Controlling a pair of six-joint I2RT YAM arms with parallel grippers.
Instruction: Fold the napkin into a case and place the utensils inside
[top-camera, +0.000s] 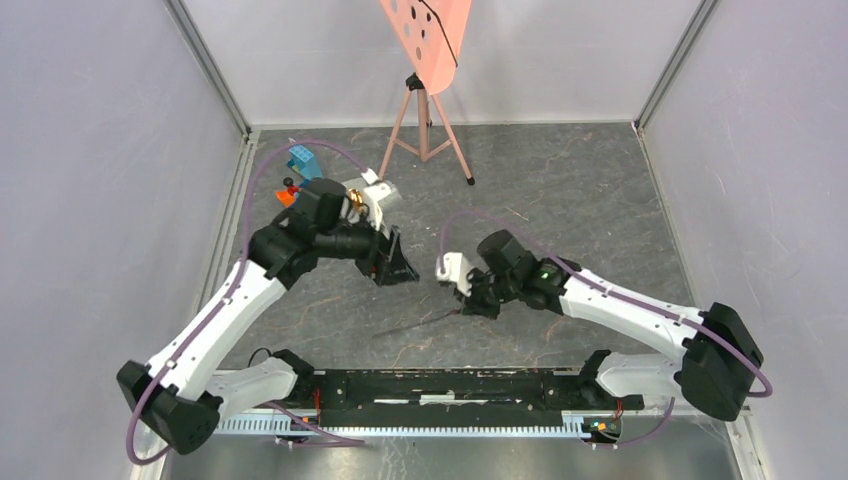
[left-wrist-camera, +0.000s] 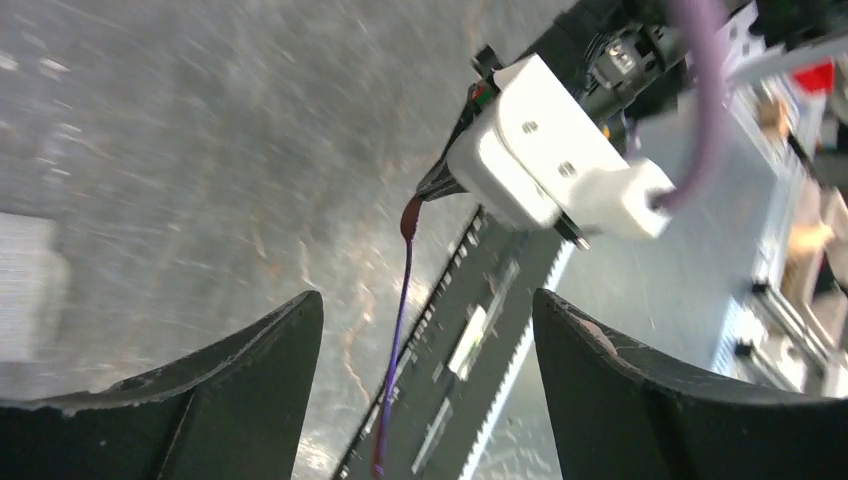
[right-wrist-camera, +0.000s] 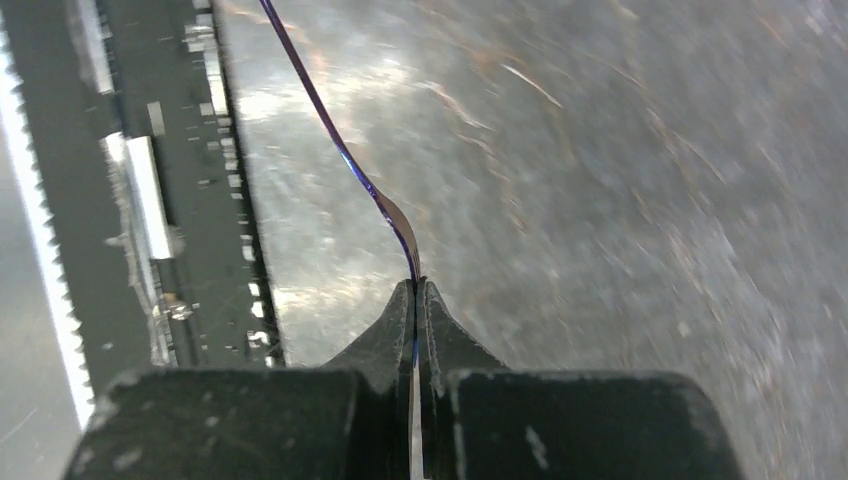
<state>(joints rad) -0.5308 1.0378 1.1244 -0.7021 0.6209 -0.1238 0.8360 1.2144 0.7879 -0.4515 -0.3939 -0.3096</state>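
A thin dark utensil (top-camera: 415, 323) with a purple sheen slants down to the mat near the front middle. My right gripper (top-camera: 462, 303) is shut on its upper end. In the right wrist view the pads (right-wrist-camera: 400, 320) pinch it edge-on and the utensil (right-wrist-camera: 340, 150) runs away up-left. My left gripper (top-camera: 397, 265) hovers just left of it, open with nothing between its fingers (left-wrist-camera: 250, 380). In the left wrist view the utensil (left-wrist-camera: 400, 320) hangs from the right gripper (left-wrist-camera: 440, 185) beyond the gap. The pale napkin is partly in view behind my left gripper.
A pink perforated board (top-camera: 425, 35) on tripod legs stands at the back middle. Blue and red blocks (top-camera: 300, 160) lie at the back left, behind my left arm. The black base rail (top-camera: 450, 385) runs along the near edge. Grey walls close in both sides.
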